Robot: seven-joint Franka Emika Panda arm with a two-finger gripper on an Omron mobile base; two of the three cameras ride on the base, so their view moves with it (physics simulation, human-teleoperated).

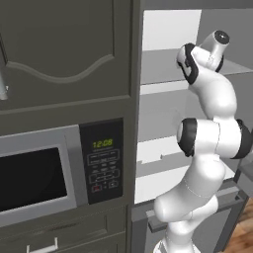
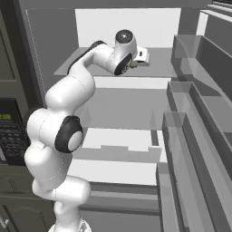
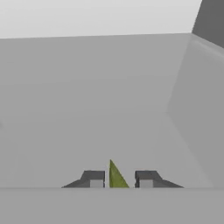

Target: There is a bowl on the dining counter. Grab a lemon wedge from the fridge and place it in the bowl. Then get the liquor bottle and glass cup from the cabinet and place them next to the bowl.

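The open fridge stands in front of me, its grey shelves bare. My arm reaches in over the upper shelf. A small yellow-green lemon wedge stands point up on that shelf. It sits right between the two dark fingertips of my gripper, which is still open around it. From the left base view the fridge interior shows behind my arm. The bowl, the dining counter, the liquor bottle, the glass cup and the cabinet are out of view.
The fridge's back wall and right side wall lie just past the wedge. Door bins run along the right. A dark oven tower with a microwave and keypad stands left of the fridge.
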